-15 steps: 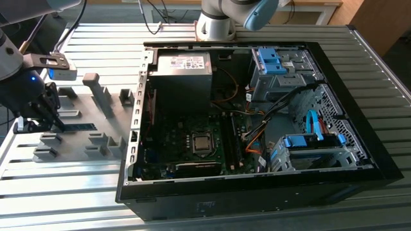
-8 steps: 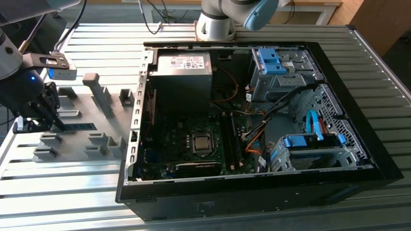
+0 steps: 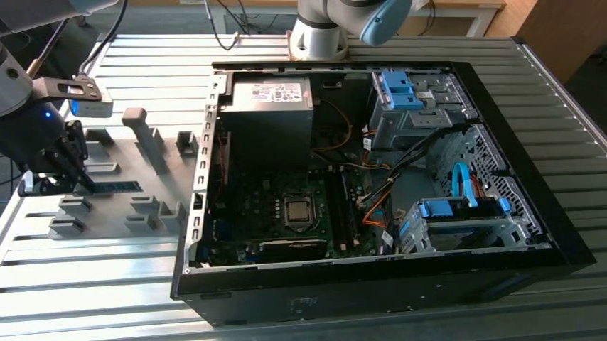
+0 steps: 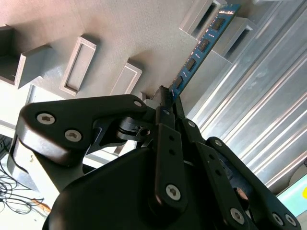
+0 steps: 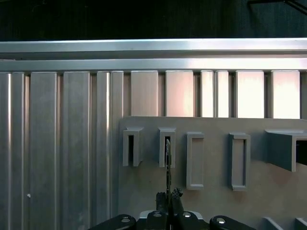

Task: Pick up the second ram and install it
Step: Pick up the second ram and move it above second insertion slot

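Observation:
The second ram [image 4: 199, 50] is a thin blue board with a row of dark chips. My gripper [image 4: 167, 98] is shut on its near end. Its far end is free in the air above the grey holder fixture [image 4: 96, 28]. In the first wrist view the second ram [image 5: 168, 163] shows edge-on, running from the gripper [image 5: 168, 197] out over a slot block. In the exterior view the gripper [image 3: 79, 183] hangs low over the fixture [image 3: 114, 213] at the exterior view's left, with the second ram [image 3: 118, 187] sticking out beside it.
An open black computer case [image 3: 531, 234] lies to the exterior view's right of the fixture, with motherboard [image 3: 284, 234], memory slots [image 3: 339, 206], power supply [image 3: 270, 99] and blue drive bays [image 3: 408, 92]. Upright grey posts [image 3: 142, 135] stand on the fixture. Everything sits on a ribbed metal table [image 3: 95, 291].

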Available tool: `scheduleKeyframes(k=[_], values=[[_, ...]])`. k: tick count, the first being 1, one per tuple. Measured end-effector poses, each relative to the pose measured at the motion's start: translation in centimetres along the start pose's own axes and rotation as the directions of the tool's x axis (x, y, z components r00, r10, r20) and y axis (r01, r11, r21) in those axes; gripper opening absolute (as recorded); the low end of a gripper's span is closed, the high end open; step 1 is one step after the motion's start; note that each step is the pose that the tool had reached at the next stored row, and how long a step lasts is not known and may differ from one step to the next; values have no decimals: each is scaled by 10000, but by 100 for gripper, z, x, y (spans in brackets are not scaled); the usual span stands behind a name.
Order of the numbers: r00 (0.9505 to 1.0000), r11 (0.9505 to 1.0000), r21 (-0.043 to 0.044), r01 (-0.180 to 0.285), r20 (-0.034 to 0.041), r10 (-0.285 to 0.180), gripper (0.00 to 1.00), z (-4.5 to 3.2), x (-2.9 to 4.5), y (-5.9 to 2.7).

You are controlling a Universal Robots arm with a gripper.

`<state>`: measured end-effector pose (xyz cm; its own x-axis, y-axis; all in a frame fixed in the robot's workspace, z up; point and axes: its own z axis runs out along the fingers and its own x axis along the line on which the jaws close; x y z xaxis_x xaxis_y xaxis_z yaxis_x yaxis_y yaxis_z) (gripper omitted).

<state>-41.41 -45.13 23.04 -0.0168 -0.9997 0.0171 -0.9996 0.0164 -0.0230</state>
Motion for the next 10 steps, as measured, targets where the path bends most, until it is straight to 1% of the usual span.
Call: scheduleKeyframes(k=[10], values=[[10000, 10000, 2, 0, 1, 0, 14, -39, 1, -1]])
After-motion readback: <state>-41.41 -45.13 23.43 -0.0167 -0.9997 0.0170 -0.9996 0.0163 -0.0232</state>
